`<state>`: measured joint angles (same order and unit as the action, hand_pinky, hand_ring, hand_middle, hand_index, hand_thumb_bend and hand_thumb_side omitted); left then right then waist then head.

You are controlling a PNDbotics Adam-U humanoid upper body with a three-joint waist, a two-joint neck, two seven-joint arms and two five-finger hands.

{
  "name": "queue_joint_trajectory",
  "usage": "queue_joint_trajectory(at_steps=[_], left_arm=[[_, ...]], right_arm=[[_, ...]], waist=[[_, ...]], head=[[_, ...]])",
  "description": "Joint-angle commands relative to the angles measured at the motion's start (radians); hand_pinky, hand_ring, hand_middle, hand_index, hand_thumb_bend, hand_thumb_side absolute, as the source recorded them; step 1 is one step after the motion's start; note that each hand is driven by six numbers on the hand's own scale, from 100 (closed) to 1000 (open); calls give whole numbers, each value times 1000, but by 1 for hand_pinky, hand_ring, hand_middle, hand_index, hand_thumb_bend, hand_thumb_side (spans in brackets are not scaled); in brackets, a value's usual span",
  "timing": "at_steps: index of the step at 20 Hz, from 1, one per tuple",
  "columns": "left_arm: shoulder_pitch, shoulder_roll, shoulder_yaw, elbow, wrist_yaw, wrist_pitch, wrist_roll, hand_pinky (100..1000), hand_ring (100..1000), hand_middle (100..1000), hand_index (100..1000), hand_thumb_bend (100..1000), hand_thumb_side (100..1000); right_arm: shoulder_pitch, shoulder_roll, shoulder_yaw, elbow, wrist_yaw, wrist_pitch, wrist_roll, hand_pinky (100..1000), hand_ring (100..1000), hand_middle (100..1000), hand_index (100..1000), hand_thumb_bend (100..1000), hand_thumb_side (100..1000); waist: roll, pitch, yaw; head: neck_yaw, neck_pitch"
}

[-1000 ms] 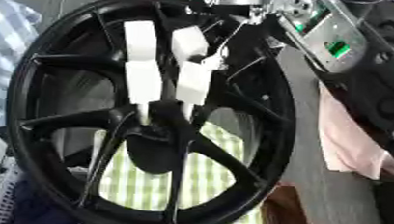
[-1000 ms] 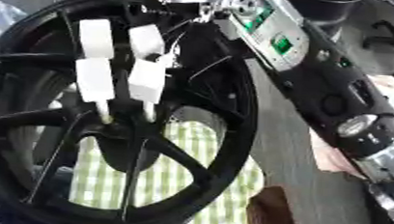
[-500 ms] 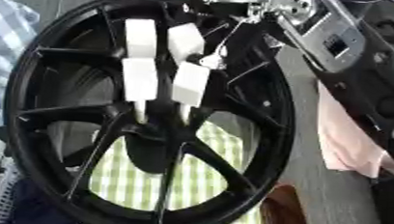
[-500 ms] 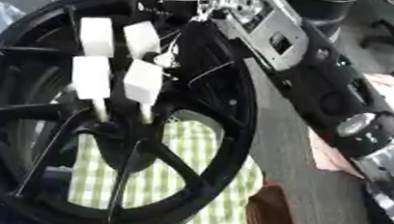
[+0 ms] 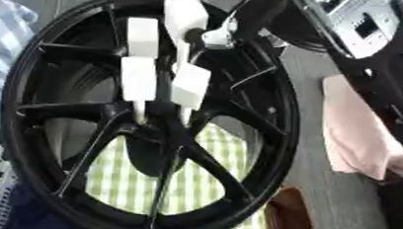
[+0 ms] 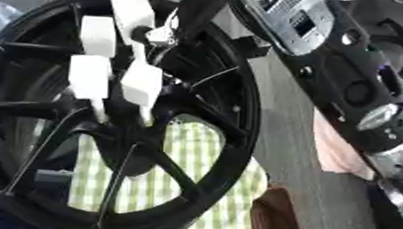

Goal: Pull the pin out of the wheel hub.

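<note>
Shifted slightly since 0.5 s ago: the upper-right white-topped pin sits higher above the hub [image 5: 157, 124] of the black wheel [image 5: 34, 68], which fills the view over a green checked cloth [image 5: 124, 181]. Pin rising from the hub, so extraction under way. Reaching down from the upper right, fingertips above the hub, grasping the raised pin.

Close downward stereo pair, shared wheel [image 5: 152, 133]
</note>
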<state>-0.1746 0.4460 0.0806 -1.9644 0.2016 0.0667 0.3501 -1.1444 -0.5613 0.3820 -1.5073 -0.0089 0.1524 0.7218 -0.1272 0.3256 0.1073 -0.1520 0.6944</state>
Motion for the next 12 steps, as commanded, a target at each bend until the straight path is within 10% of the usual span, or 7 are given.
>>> queue_joint_trajectory(at_steps=[1,7,12], left_arm=[[2,16,14,-11,1,-3,5,719,642,625,781,100,771],[15,20,27,-14,-4,-5,18,719,642,625,781,100,766],[20,17,33,-18,-7,-6,26,719,642,625,781,100,762]], right_arm=[[-21,-60,-54,-43,-55,33,-3,880,684,461,581,100,147],[71,-239,-157,-161,-199,61,-87,882,686,475,602,100,157],[293,-425,-283,-282,-299,50,-213,883,690,491,622,100,161]], waist=[[12,-33,-5],[26,-38,-32],[46,-37,-54]], head=[[-1,11],[29,20],[61,18]])
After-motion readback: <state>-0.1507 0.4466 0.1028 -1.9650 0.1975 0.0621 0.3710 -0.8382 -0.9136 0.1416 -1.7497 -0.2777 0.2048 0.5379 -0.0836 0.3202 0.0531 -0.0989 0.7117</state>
